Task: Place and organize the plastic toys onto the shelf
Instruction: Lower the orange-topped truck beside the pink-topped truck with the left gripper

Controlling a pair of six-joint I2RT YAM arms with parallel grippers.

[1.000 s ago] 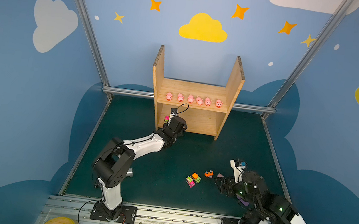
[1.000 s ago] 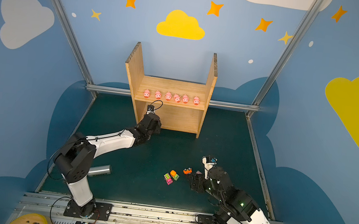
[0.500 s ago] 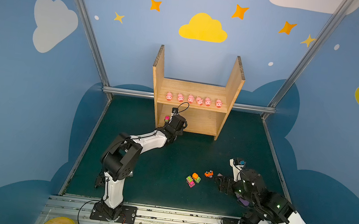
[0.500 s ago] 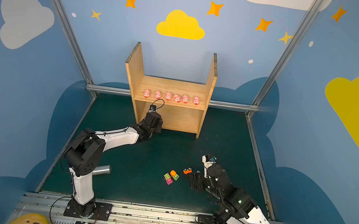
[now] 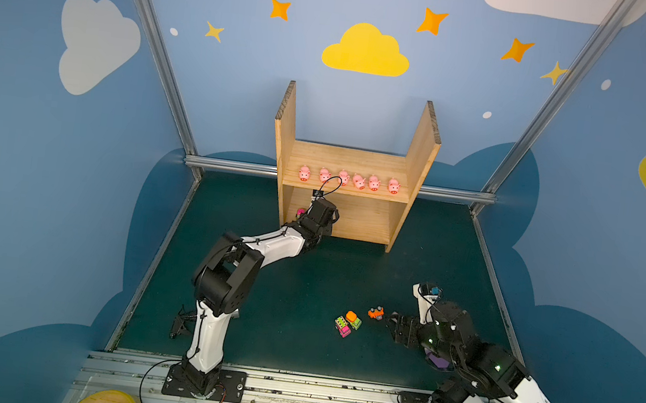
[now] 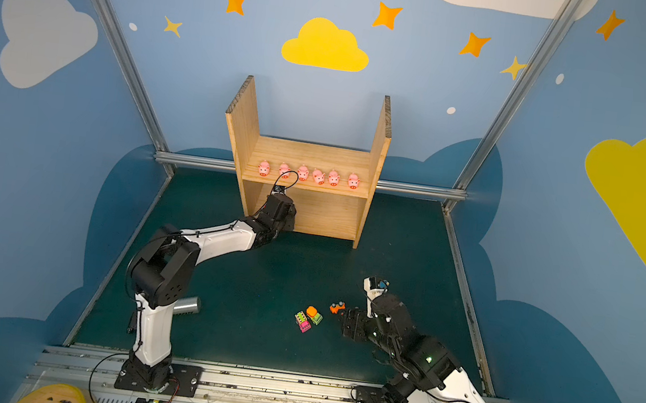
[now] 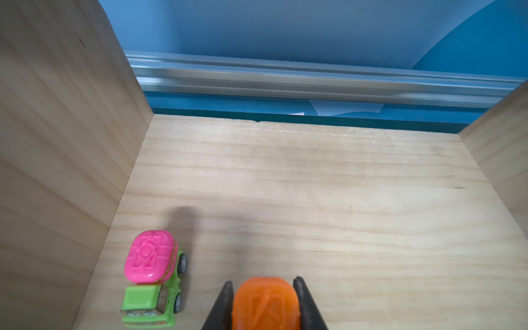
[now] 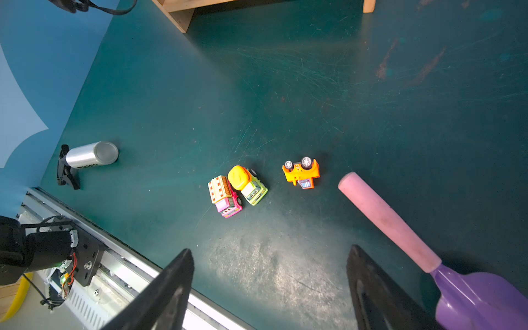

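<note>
Setting an orange-topped vehicle (image 7: pixel 265 305) down on the lower board (image 7: pixel 285 185) of the shelf (image 5: pixel 419 151).

Clamped in the left end effector (image 7: pixel 263 281) near the board's front edge, just beside a pink-and-lime mixer truck (image 7: pixel 151 274) parked by the side panel; impossible to tell whether the wheels touch wood. Best to lower gently, keep a gap from that truck, release, then back straight out without clipping the upper board and its row of pigs (image 5: pixel 358 181). Waiting on the table (image 8: pixel 285 85): a pink truck (image 8: pixel 225 197) against a lime truck (image 8: pixel 248 183), and a tipped-over orange car (image 8: pixel 301 171) near the wide-open, empty right end effector (image 8: pixel 270 249). Close by there, a purple scoop (image 8: pixel 385 217); by the left arm's base, a silver cylinder (image 8: pixel 91 154); neither blocking the shelf.
</note>
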